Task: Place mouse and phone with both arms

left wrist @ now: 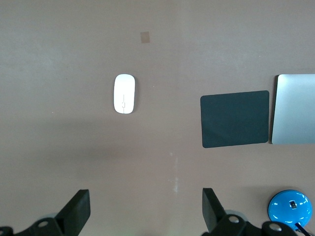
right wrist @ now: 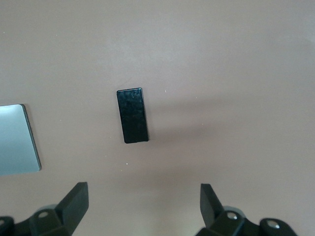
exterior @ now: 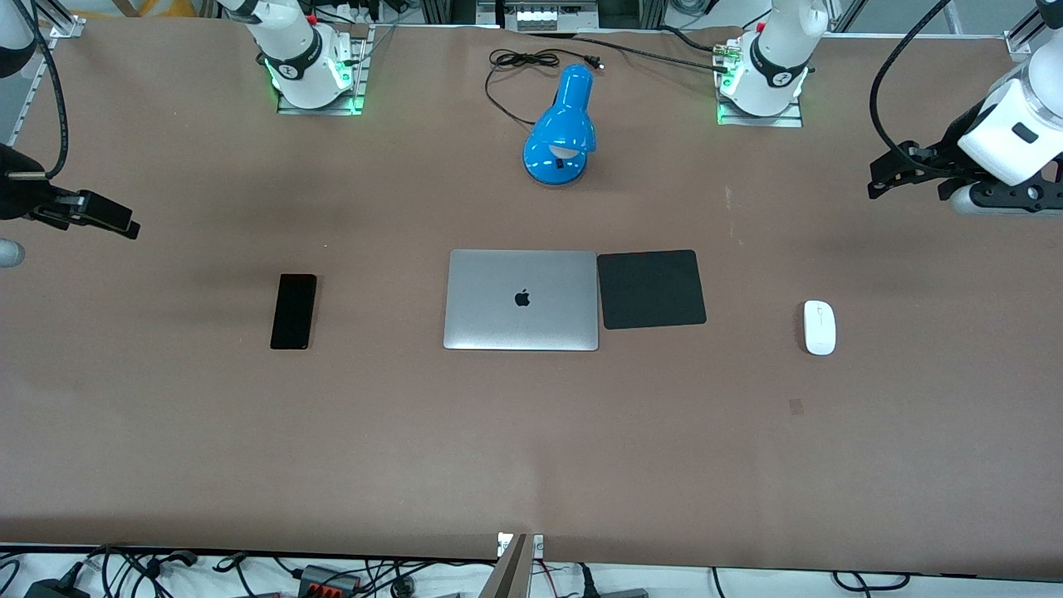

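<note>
The white mouse lies on the table toward the left arm's end, beside the mouse pad; it also shows in the left wrist view. The black phone lies flat toward the right arm's end, and shows in the right wrist view. My left gripper hangs open and empty in the air over the table's end, apart from the mouse. My right gripper hangs open and empty over the table's other end, apart from the phone.
A closed silver laptop lies mid-table with a square black mouse pad right beside it, between laptop and mouse. A blue desk lamp with its black cable stands farther from the front camera, between the arm bases.
</note>
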